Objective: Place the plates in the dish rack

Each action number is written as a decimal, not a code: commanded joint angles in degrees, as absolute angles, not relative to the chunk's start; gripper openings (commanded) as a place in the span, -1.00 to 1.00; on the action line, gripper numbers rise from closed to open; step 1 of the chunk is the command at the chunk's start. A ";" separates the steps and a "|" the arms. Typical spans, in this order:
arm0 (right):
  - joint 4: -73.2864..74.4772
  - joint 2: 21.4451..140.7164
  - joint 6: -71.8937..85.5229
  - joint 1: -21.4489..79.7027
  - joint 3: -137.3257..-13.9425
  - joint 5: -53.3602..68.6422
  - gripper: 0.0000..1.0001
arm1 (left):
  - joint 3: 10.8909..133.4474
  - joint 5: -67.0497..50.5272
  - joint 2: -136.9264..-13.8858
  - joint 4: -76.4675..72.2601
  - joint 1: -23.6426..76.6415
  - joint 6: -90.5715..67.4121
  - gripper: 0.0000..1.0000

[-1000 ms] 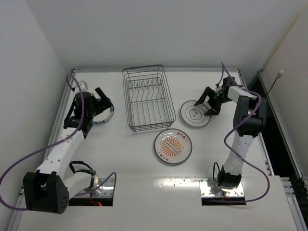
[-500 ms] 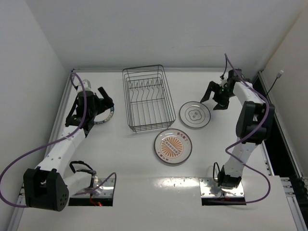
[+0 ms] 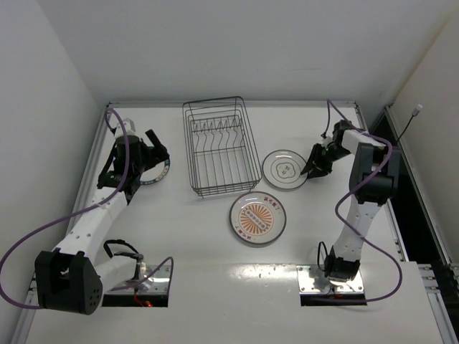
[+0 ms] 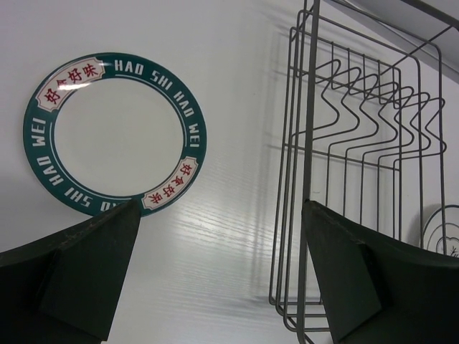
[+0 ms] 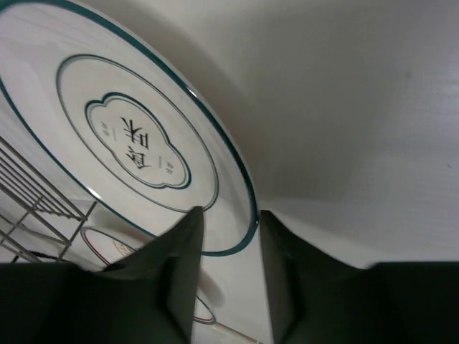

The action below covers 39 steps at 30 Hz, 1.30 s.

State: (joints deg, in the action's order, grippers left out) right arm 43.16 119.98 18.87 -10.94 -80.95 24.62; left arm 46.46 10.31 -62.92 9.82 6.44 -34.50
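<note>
A white plate with a thin dark rim line and a centre mark lies right of the dish rack. My right gripper is closing on its right rim, one finger over the plate and one outside the rim. That edge looks slightly raised, with shadow beneath. The orange-centred plate lies flat in front of the rack. The teal-ringed plate lies left of the rack, partly under my left arm. My left gripper hovers open between it and the rack, holding nothing.
The rack holds no plates; its upright tines run along the far half. Raised table edges run along the left, right and back. The arm bases sit at the near edge, with purple cables looping beside them.
My right gripper came back down to the plate's right rim and is closing on it. The plate has shifted slightly left, toward the rack. The left arm has not moved.
</note>
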 commanded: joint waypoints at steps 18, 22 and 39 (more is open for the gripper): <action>38.85 119.70 18.81 -10.28 -76.03 29.00 0.02 | 46.23 10.46 -60.65 8.09 6.86 -33.84 0.89; 37.18 122.07 20.91 -10.28 -77.86 30.85 -0.08 | 46.23 10.46 -60.64 8.09 6.86 -33.32 0.89; 43.07 106.38 26.61 -10.28 -87.53 28.93 -1.00 | 45.09 13.18 -59.06 9.14 6.86 -32.78 0.94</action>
State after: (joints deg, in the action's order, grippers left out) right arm 43.51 118.58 22.52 -10.28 -83.81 33.45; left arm 45.15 11.79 -60.36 10.31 6.46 -33.56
